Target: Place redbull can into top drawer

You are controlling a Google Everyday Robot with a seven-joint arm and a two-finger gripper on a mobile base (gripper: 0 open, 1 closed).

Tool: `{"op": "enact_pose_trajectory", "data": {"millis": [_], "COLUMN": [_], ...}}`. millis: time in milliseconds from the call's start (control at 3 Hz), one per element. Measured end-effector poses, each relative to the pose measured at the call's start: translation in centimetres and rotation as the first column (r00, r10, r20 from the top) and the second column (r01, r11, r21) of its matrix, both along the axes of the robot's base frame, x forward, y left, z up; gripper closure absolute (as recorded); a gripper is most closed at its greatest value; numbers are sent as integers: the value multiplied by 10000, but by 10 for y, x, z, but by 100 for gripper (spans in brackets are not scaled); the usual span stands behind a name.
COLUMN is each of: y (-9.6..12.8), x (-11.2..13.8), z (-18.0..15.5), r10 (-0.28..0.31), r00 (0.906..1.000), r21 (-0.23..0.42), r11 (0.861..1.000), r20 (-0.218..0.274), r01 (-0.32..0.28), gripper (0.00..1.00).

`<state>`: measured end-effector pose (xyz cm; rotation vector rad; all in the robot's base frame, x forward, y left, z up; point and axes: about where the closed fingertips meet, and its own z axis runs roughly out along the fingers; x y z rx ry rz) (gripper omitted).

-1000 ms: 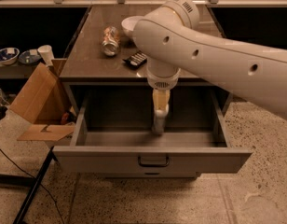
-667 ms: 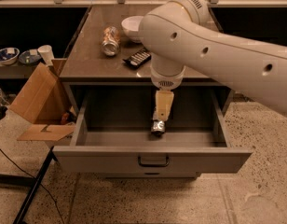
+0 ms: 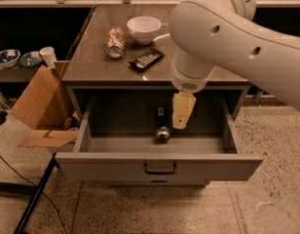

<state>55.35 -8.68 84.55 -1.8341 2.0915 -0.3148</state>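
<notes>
The top drawer (image 3: 111, 167) stands pulled out, with a small dark handle (image 3: 160, 168) at the centre of its front panel. The redbull can (image 3: 162, 125) lies on its side on the drawer floor near the middle, one shiny end facing me. My gripper (image 3: 181, 118) hangs from the big white arm just right of the can and a little above it, inside the drawer opening. It is open and empty, apart from the can.
On the cabinet top are an orange-tan and silver can (image 3: 116, 42), a white bowl (image 3: 144, 29) and a black snack bar. An open cardboard box (image 3: 38, 101) stands at the left of the cabinet. A cup (image 3: 47, 56) and dishes (image 3: 6, 57) sit further left.
My gripper let go of the redbull can, which now lies on the drawer floor. The gripper has lifted and moved slightly right of it.
</notes>
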Motion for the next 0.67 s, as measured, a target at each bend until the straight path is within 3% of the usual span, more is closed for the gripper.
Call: {"op": "enact_pose_trajectory", "data": {"millis": [667], "y": [-5], "x": [-9], "z": [14], "r10": [428], "r00": [9986], "r21": [860], "r11": [9953], "r20": [299], "r01": [-452], "gripper": [0]}}
